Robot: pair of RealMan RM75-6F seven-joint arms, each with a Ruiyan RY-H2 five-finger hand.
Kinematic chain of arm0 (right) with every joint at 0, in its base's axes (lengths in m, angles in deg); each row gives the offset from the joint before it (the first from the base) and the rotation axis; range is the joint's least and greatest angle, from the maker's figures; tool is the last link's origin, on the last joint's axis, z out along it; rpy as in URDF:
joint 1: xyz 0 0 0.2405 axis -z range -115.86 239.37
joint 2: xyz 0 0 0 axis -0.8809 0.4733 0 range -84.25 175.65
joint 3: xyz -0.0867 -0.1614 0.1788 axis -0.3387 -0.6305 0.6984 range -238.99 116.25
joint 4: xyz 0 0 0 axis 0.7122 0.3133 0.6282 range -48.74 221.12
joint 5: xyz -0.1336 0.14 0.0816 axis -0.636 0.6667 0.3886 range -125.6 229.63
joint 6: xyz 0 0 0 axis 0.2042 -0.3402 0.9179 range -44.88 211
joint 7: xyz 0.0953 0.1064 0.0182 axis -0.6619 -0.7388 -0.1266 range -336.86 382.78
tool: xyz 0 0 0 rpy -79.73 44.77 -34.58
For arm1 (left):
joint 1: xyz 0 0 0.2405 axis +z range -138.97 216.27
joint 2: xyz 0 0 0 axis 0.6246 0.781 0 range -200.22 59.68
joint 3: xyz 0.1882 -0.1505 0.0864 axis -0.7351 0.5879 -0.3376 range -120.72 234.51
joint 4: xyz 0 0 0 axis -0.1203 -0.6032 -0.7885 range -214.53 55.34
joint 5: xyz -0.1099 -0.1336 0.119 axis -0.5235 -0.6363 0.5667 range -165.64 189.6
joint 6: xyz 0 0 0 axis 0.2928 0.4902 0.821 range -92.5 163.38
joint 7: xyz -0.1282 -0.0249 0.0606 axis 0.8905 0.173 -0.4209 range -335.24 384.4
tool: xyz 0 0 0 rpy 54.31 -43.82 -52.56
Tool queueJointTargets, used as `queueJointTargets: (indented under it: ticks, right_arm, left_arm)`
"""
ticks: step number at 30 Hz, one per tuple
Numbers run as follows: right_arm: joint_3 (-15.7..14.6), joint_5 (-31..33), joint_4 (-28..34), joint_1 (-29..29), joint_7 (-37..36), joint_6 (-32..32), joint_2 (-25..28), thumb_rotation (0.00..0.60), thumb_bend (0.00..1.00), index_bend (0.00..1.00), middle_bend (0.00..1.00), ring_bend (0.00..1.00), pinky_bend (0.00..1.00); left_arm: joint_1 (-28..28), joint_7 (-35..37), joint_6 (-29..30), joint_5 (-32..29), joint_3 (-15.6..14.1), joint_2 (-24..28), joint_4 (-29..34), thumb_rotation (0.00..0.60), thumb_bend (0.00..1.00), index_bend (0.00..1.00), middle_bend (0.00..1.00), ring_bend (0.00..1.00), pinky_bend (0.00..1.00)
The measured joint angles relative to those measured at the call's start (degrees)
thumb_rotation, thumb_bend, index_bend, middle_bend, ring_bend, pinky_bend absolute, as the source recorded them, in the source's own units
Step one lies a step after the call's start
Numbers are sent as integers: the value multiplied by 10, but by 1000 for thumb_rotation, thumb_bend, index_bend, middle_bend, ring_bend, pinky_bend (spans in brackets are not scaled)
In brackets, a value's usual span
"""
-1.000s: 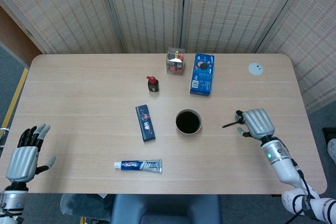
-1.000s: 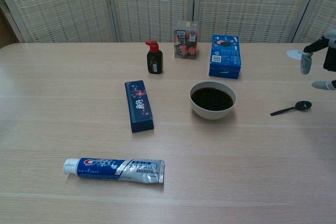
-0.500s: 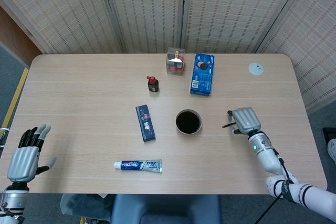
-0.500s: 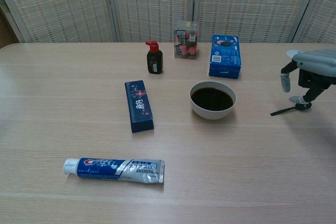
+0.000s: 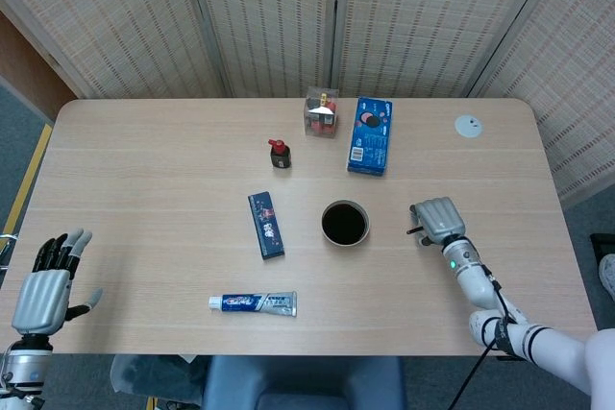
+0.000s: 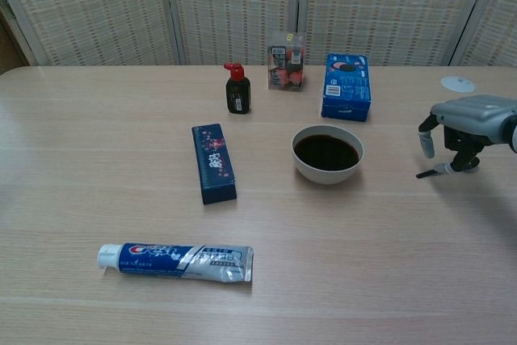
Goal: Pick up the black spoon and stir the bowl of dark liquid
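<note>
The black spoon lies on the table right of the bowl; only its handle end shows. My right hand hangs palm down over the spoon's bowl end and hides it. Its thumb reaches down to the spoon, and its fingers hang apart on the bowl side. From the head view the same right hand covers most of the spoon. The white bowl of dark liquid stands just left of that hand. My left hand is open, with spread fingers, above the table's near left corner.
A toothpaste tube lies near the front edge. A dark blue box sits left of the bowl. Behind the bowl stand a red-capped black bottle, a clear box and a blue box. A white disc lies far right.
My right hand has moved left toward the bowl and come down over the spoon, covering its bowl end. The spoon has stayed on the table. The left hand has not moved.
</note>
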Motion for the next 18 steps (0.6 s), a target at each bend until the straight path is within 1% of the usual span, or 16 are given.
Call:
queueJointTargets:
  ticks: [8,18]
  right_arm:
    - [-4,26,-39,-19,20,22,-29,600,290,504,1000,1000,1000]
    - [-10,40,-58,-33,38,31,-46,600,296,505,1000,1000,1000]
  left_arm:
    - [1,0,0,0,1,0,0,600,242,73,0,0,0]
    - [3,2,1,-3,0,0,-5,600,242,73,0,0,0]
